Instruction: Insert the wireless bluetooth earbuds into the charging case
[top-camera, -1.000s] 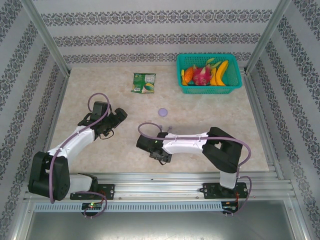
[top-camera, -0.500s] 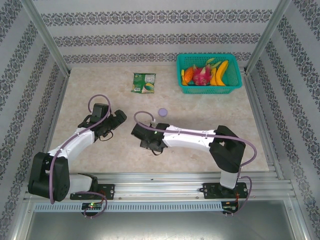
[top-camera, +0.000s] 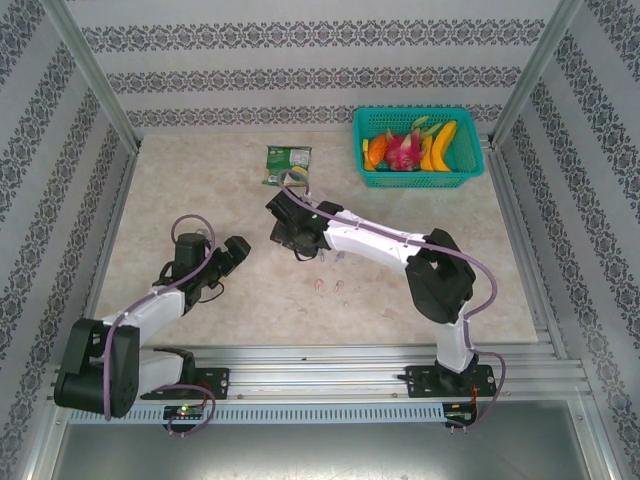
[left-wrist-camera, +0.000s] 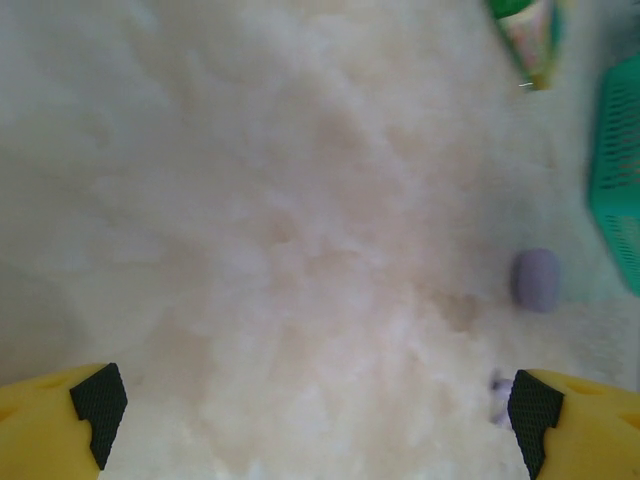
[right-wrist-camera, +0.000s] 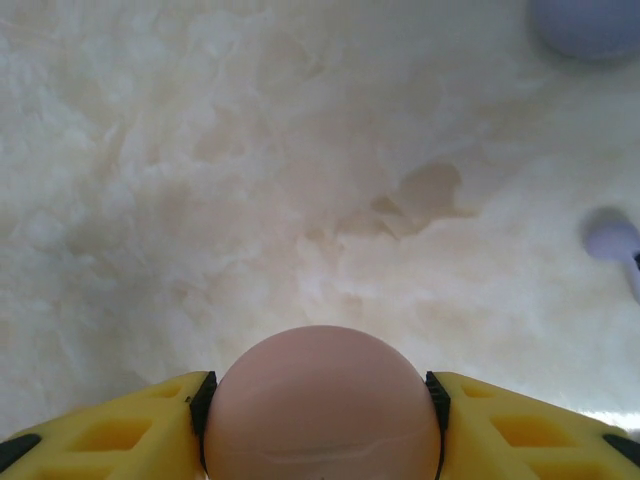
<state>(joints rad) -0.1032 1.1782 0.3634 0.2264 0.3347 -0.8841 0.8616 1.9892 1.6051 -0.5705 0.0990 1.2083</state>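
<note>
Between the right jaws, seemingly a pink case (right-wrist-camera: 322, 405)

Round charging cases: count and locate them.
2. A pale pink round case is clamped in the right gripper; a lilac round case lies on the beige table beyond it. Others may be hidden.

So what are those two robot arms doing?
The right gripper holds a round pink case over the table. The left gripper is open and empty, over a bare patch. A purple case lies on the table, and tiny earbuds lie loose near the arms, not in any case yet.
</note>
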